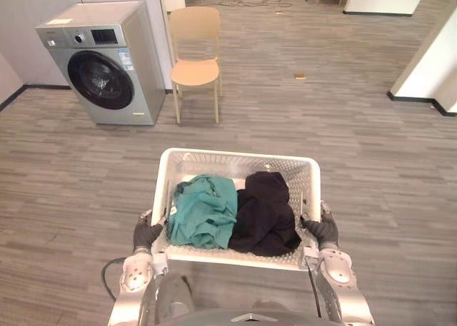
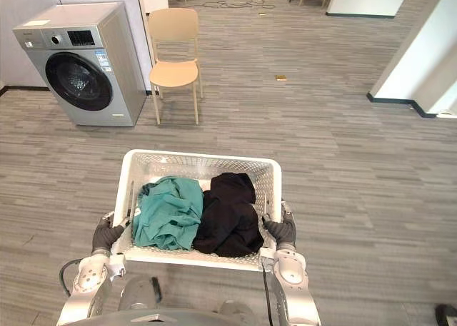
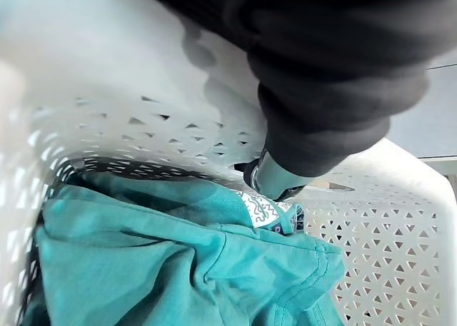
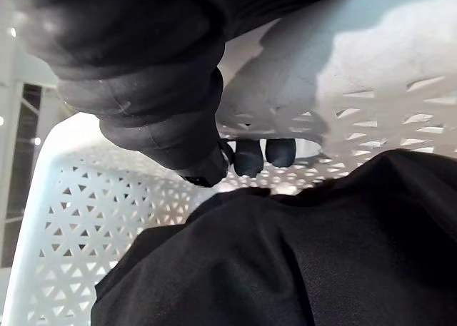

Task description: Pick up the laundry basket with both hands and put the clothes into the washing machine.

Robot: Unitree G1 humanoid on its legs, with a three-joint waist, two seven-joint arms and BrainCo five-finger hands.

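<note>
Left eye view: my left hand and right hand grip the white plastic laundry basket. Picked up, I think; grey washing machine, upper left, not reached yet.

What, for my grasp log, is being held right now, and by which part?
The white laundry basket, by its side rims: the left hand grips the left rim, the right hand the right rim, fingers curled over each.

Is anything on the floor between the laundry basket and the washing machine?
Nothing visible lies between the laundry basket and the washing machine. The chair stands beside the machine, off the direct path. The machine's door looks closed.
</note>
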